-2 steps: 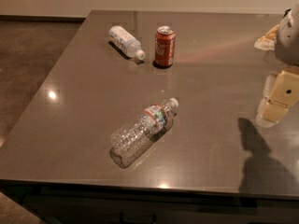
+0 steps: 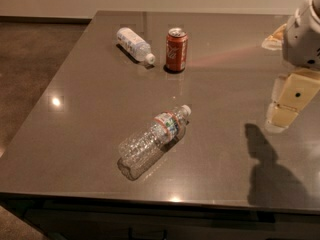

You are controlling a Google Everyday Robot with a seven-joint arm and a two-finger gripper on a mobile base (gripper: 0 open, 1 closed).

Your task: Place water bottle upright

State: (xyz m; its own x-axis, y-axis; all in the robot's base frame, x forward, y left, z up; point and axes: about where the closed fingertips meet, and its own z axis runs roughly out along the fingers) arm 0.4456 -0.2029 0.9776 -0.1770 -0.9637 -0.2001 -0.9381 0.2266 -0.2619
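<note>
The water bottle [image 2: 152,140] lies on its side near the front middle of the grey table [image 2: 90,99]. It is clear and ribbed, with a red-white-blue label band and a white cap pointing to the back right. My gripper [image 2: 286,109] hangs at the right edge of the view, above the table and well to the right of the bottle. It holds nothing.
A shorter bottle with a white label [image 2: 134,45] lies on its side at the back. A red soda can [image 2: 176,49] stands upright beside it. The table's front edge runs along the bottom; brown floor lies to the left.
The gripper has shifted slightly left. The bottles and the can have not moved.
</note>
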